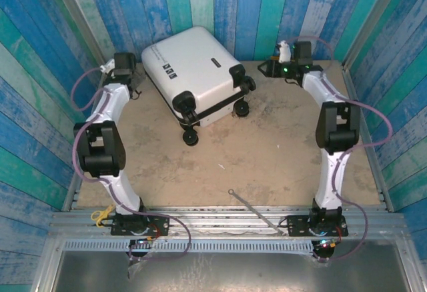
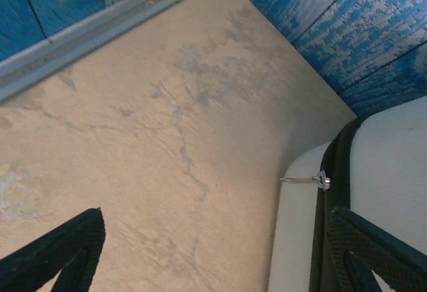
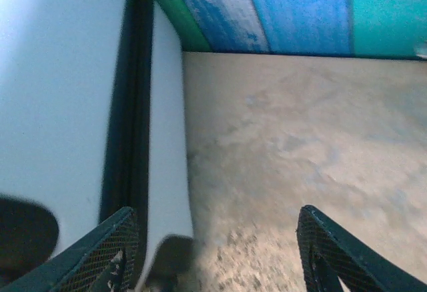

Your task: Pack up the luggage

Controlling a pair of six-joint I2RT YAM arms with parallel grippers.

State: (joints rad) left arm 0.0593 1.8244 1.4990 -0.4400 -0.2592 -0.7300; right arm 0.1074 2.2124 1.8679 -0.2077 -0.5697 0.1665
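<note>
Blue and green plank walls (image 1: 220,5) ring the tan counter (image 1: 267,159). White luggage (image 1: 190,65) lies closed at upper centre, wheels pointing lower right. Left tool (image 2: 215,212) and right tool (image 3: 217,211) flank it, both spread and empty. A thin metal rod (image 1: 257,211) lies at lower centre.

From overhead I get bright, even light with no hard source. The luggage (image 1: 193,72) throws only a soft shadow onto the table (image 1: 280,152), toward 5 o'clock from it. Its white shell looks nearly washed out on top. The wall planks (image 1: 40,72) lean outward at 9 and 3 o'clock, bent by the wide lens.

My left wrist camera shows the table crisp, dimmer beside the shell at 4 o'clock; the left gripper's fingers (image 2: 60,252) are soft. On the right wrist camera the shell blows out at 10 o'clock, and a dark rounded shape (image 3: 27,229) at 8 o'clock is smeared.
</note>
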